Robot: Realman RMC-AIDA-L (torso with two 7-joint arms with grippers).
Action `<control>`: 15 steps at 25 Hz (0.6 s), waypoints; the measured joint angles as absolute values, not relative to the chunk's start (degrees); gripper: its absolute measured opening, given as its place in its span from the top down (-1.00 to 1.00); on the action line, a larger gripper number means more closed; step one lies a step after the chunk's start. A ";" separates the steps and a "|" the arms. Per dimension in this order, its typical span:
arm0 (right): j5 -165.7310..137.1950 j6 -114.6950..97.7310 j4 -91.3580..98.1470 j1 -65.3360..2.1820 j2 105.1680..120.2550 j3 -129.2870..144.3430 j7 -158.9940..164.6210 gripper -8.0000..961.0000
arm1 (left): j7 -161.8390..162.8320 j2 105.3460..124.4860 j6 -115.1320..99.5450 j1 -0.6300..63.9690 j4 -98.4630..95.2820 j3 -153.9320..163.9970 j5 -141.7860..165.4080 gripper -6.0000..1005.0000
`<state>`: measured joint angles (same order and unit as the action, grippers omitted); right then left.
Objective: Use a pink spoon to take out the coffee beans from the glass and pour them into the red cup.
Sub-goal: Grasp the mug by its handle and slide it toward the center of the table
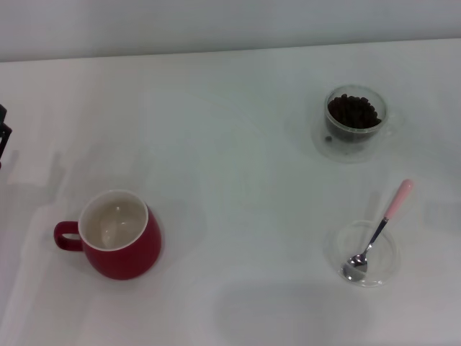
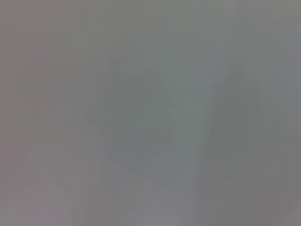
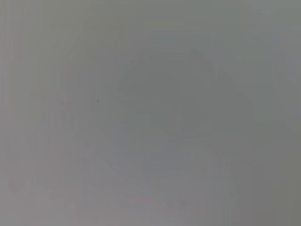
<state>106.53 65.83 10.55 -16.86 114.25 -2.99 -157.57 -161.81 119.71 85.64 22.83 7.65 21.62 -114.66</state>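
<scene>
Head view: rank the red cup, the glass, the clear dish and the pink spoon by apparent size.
1. red cup
2. and 3. glass and clear dish: too alike to rank
4. pink spoon: longest of them, but thin

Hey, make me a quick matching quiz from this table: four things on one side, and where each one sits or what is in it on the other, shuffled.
Things:
1. pink spoon
2. coffee beans
3. red cup
4. clear dish

Descriptions:
A. on the robot's left, nothing inside
B. inside the glass, far right
C. bowl resting in the dish, handle out over the rim
D. near right, under the spoon's bowl

Pairs: 1-C, 2-B, 3-A, 4-D
</scene>
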 joint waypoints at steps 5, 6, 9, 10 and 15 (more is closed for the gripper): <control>107.02 65.88 9.91 -16.94 114.35 -2.99 -157.29 -0.78 | -161.81 119.71 86.28 22.67 7.62 21.62 -114.70 -0.51; 107.03 65.80 9.78 -17.03 114.35 -2.99 -157.28 -0.78 | -161.81 119.71 86.37 22.67 7.58 21.62 -114.70 -0.51; 107.05 65.71 9.55 -17.45 114.36 -2.98 -157.21 -0.78 | -161.81 119.71 86.24 22.63 7.44 21.62 -114.70 -0.51; 107.05 65.73 9.51 -17.55 114.39 -2.95 -157.19 -0.78 | -161.81 119.71 86.08 22.60 7.37 21.62 -114.70 -0.51; 107.05 65.93 9.49 -18.14 114.50 -2.91 -157.16 -0.78 | -161.81 119.49 85.74 22.64 7.01 21.62 -115.04 -0.51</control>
<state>107.05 65.93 9.49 -18.14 114.50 -2.91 -157.16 -161.81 119.49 85.74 22.64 7.01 21.62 -115.04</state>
